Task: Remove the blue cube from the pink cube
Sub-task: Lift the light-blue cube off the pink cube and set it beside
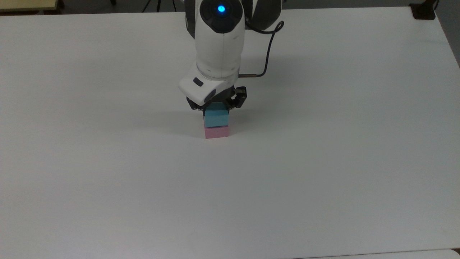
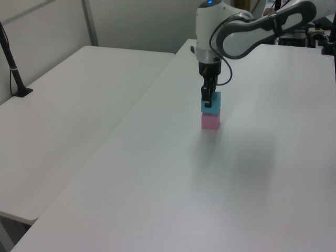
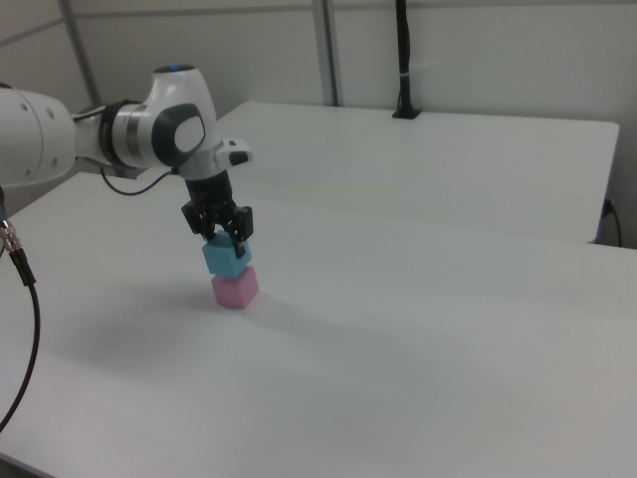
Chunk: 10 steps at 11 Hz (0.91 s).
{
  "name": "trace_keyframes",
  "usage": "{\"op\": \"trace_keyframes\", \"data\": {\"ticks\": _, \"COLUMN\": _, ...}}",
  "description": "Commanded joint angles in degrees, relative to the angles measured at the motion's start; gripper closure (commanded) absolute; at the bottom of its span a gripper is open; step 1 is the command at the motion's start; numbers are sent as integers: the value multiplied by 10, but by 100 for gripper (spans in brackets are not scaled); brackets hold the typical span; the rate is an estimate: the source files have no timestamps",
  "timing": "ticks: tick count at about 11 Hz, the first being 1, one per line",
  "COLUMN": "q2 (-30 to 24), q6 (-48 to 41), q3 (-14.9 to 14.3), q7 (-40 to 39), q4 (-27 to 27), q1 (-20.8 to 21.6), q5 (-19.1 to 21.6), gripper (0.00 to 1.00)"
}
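We see the blue cube (image 1: pixel 216 117), matte light cyan, stacked on the pale pink cube (image 1: pixel 216 132) mid-table (image 1: pixel 323 162). Gripper (image 1: pixel 216 106) sits over it, fingers pinching the blue cube's upper sides; edges roughly flush.

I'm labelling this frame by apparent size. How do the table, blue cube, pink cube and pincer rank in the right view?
1. Table, by far.
2. Pincer.
3. Blue cube and pink cube: they look alike, so no ranking.
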Motion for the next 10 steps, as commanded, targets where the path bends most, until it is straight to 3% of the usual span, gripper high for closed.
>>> {"op": "trace_keyframes", "data": {"ticks": 1, "q2": -10, "q6": -32, "q3": -13, "q7": -52, "q4": 2, "q1": -44, "q5": -6, "gripper": 82}}
{"op": "trace_keyframes", "data": {"ticks": 4, "q2": 54, "q6": 65, "q3": -13, "q7": -78, "q4": 0, "q1": -120, "q5": -30, "gripper": 81}}
{"op": "trace_keyframes", "data": {"ticks": 5, "q2": 71, "q6": 92, "q3": -12, "q7": -78, "q4": 1, "q1": -131, "q5": -36, "gripper": 68}}
{"op": "trace_keyframes", "data": {"ticks": 6, "q2": 74, "q6": 102, "q3": -12, "q7": -78, "q4": -1, "q1": -139, "q5": -35, "gripper": 17}}
{"op": "trace_keyframes", "data": {"ticks": 7, "q2": 68, "q6": 98, "q3": -12, "q7": -77, "q4": -1, "q1": -140, "q5": -34, "gripper": 0}}
{"op": "trace_keyframes", "data": {"ticks": 10, "q2": 4, "q6": 21, "q3": -5, "q7": -53, "q4": 2, "q1": -115, "q5": -25, "gripper": 0}}
